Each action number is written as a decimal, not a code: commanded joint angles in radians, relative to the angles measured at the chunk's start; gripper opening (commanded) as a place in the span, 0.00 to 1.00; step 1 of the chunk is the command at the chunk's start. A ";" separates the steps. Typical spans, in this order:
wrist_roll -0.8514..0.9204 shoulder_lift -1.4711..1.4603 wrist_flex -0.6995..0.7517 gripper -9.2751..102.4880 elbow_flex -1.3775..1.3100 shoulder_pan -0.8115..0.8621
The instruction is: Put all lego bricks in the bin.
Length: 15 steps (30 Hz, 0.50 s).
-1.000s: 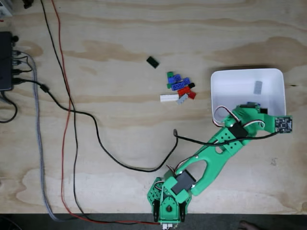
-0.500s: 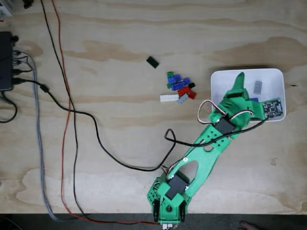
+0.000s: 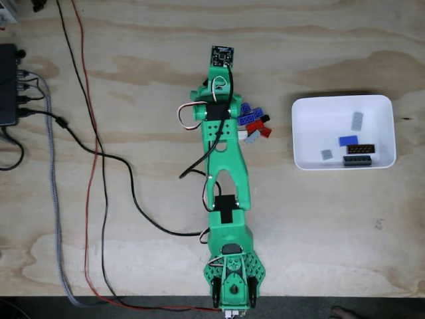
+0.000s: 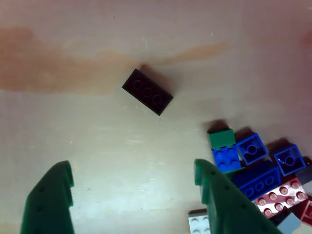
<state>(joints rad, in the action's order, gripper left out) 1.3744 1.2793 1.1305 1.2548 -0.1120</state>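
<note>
In the fixed view the arm (image 3: 222, 143) covers part of the brick pile (image 3: 255, 123); the white brick (image 4: 199, 223) is cut off by the other view's bottom edge.

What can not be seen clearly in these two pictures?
- Fixed view: the arm covers the left part of the brick pile.
- Other view: the gripper finger hides part of the pile; the bottom edge cuts off a white brick.
- Bin bricks: studs too small.

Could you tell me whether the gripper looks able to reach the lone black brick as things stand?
Probably yes. The gripper is open, and the black brick lies apart from the brick pile, with bare table between it and the fingertips.
</note>
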 commanded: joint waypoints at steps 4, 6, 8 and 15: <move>0.219 -0.176 -0.044 0.36 -0.149 0.025; 0.291 -0.189 -0.060 0.36 -0.152 0.040; 0.344 -0.212 -0.109 0.37 -0.149 0.054; 0.425 -0.284 -0.290 0.37 -0.133 0.066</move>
<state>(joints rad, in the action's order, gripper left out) 1.7610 0.9725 0.9143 1.1873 -0.0537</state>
